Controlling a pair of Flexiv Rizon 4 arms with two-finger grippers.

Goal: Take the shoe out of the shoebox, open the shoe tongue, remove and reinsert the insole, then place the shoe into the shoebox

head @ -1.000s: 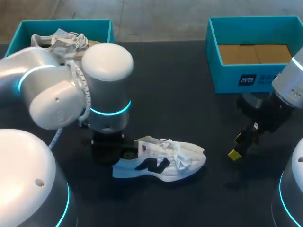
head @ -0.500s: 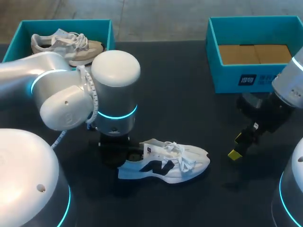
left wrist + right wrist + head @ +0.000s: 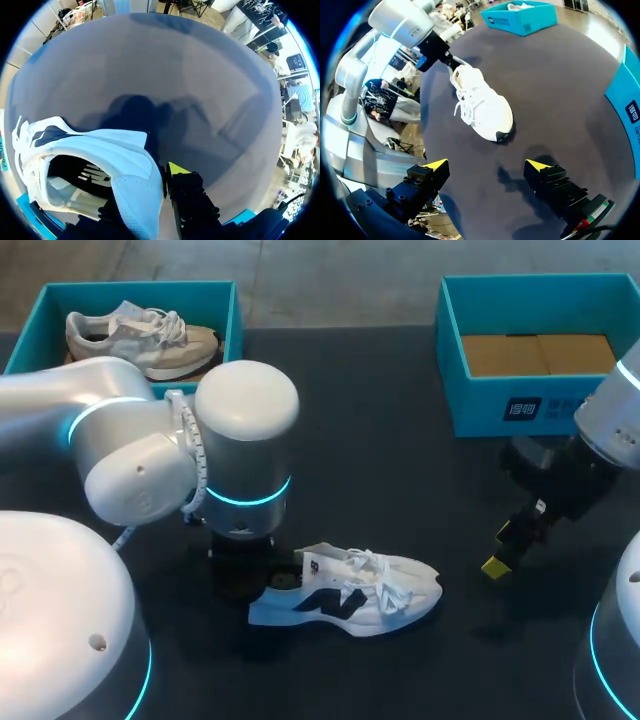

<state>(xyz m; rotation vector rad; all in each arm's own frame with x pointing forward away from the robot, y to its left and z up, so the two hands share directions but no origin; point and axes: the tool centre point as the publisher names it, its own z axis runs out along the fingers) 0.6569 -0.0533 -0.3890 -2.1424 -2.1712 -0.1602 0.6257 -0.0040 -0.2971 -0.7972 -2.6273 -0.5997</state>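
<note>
The white sneaker is out on the dark table, apparently resting on its sole, heel under our left arm and toe pointing towards our right arm; the teal shoebox it must end in sits well apart at the far right, showing its brown cardboard floor. In the left wrist view our left gripper pinches the heel collar, one yellow-tipped finger outside the heel and the other seemingly down inside the opening; we judge that a firm hold. Our right gripper hangs over bare table beyond the toe, its fingers spread wide with nothing between them. The step in hand, as we read it, is setting the shoe down and letting go of it; the left arm serves best by opening its gripper to release the heel once the sole lies flat. The right should then come in over the laces from the toe side and take the tongue's upper edge alone; catching a lace loop would drag the whole shoe. We cannot make out that edge clearly, so a slow approach seems wise.
</note>
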